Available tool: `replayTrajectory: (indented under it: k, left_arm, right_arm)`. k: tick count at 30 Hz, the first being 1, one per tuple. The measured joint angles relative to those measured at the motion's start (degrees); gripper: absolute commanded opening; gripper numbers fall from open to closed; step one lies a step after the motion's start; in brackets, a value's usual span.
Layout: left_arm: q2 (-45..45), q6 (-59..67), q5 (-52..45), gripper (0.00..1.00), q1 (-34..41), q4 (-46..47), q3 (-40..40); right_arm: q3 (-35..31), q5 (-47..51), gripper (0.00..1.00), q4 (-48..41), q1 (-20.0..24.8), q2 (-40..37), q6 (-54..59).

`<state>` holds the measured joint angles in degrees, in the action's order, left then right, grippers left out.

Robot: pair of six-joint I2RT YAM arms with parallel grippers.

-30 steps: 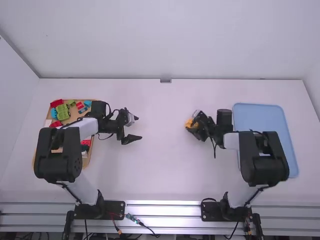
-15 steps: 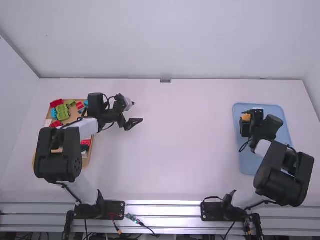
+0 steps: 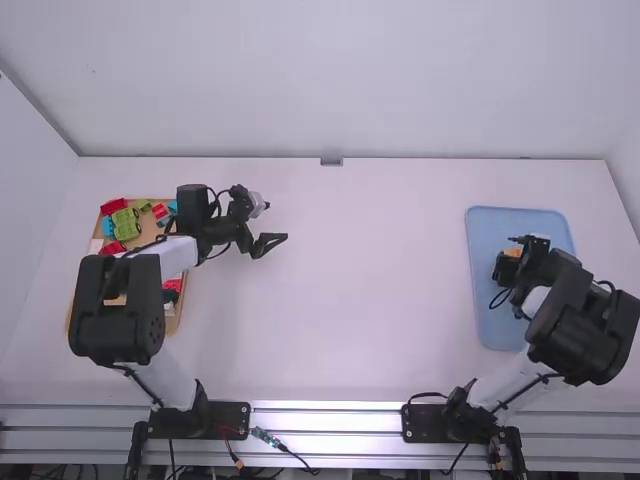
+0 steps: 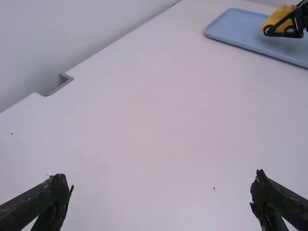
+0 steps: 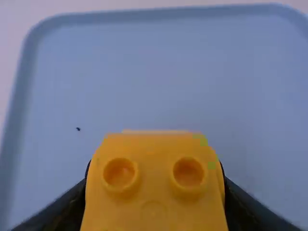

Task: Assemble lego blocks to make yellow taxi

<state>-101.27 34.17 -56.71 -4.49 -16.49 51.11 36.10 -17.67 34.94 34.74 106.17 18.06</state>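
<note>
A: You've carried the yellow taxi (image 5: 154, 209) off the open table. A second ago your right gripper (image 3: 507, 262) had it near the middle of the white table (image 3: 330, 300); then it reached the far part of the blue tray (image 3: 490, 325), and now it has drawn back toward your arm's base, within the tray's outline.

B: And you haven't let go: your right fingers are clamped on the taxi's two sides, with two round studs facing the wrist camera. Your left gripper (image 4: 161, 192) stands wide apart with nothing between its fingers, about where it was half a second ago.

A: So your building looks finished, and you're likely at the delivery step, close to the end.

B: Check your height first. You can't tell for sure whether the black wheels (image 4: 268, 30) touch the tray; the taxi looks slightly raised. Lower it level, then open gently, or it could drop, tip or shed a block.
</note>
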Motion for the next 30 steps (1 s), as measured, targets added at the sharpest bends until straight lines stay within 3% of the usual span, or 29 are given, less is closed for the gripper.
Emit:
replayTrajectory:
  k: [7,15,23,30]
  left_arm:
    - [0.0,-6.14,6.58,0.99,0.0,-0.13,-0.02]
    - [0.28,-14.27,17.84,0.99,1.77,0.0,-0.02]
    - [10.27,-21.57,39.01,0.99,10.21,8.17,-0.02]
    - [22.71,-32.5,64.63,0.99,21.18,19.02,-0.02]
  right_arm:
    - [-0.02,0.02,0.99,-5.79,0.15,-2.29,-1.09]
    - [-0.07,1.18,0.99,-16.46,-0.39,-16.31,-3.19]
    - [-0.07,6.97,0.99,-28.35,-9.88,-32.61,-5.09]
    - [-0.07,8.39,0.99,-36.15,-24.33,-42.21,-6.19]
